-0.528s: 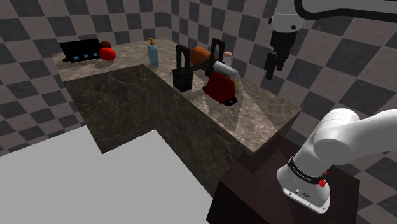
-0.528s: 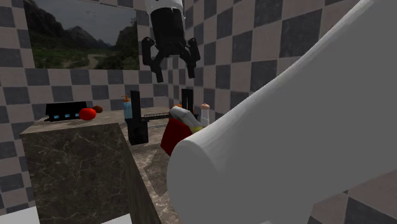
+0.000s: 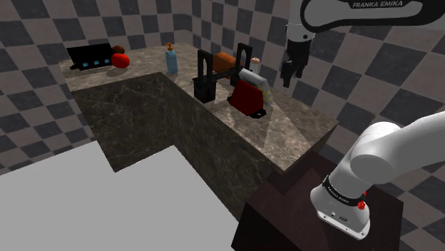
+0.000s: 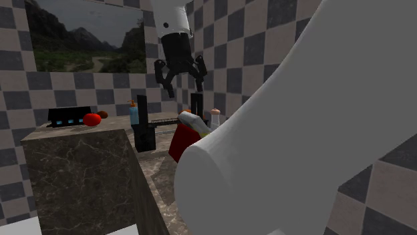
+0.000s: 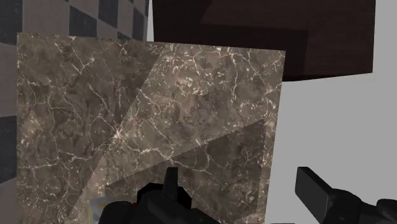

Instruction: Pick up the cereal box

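The cereal box (image 3: 249, 95) stood on the counter (image 3: 303, 123), just beside a black rack (image 3: 205, 77), and it seemed to lean a little. Nothing touched it, so by my judgement the task was at its beginning. The approach, the closing of the fingers and the lift were all left to do.

The box was a flat-sided carton in pale grey-white with some yellow, and its corners were sharp. I would expect such thin walls to give under a hard squeeze.

The gripper (image 4: 183, 85) hung high above the counter, well apart from the box and toward the shoulder view's right of it. Its black fingers (image 5: 170, 185) were spread wide with nothing between them.

Behind the box were a white bottle (image 3: 254, 66) with a red cap and a brown rounded thing (image 3: 225, 58) that I cannot name surely. Further along the counter stood a blue bottle (image 3: 171, 60), slim, with an orange top, then a red round fruit (image 3: 120, 60) and a black flat device (image 3: 88, 55) with small blue lights.

The counter was dark brown stone with pale veins, like marble. The walls were grey chequered tiles, and the robot's stand (image 3: 303, 214) was a dark box.
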You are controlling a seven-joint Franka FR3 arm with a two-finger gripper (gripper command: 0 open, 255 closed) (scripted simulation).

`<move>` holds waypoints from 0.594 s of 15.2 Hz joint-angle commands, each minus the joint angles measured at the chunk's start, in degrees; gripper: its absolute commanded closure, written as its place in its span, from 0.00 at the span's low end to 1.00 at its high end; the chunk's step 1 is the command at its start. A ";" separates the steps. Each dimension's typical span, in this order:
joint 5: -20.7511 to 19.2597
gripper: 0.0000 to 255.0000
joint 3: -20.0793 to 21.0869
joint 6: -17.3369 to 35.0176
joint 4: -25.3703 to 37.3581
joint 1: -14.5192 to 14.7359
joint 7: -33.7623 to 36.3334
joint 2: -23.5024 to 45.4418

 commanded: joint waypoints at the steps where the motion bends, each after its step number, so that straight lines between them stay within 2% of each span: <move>1: -1.16 0.00 -0.58 2.64 0.97 -0.58 -0.03 3.42; 9: -4.95 0.00 -2.86 11.09 9.11 -2.78 0.02 19.32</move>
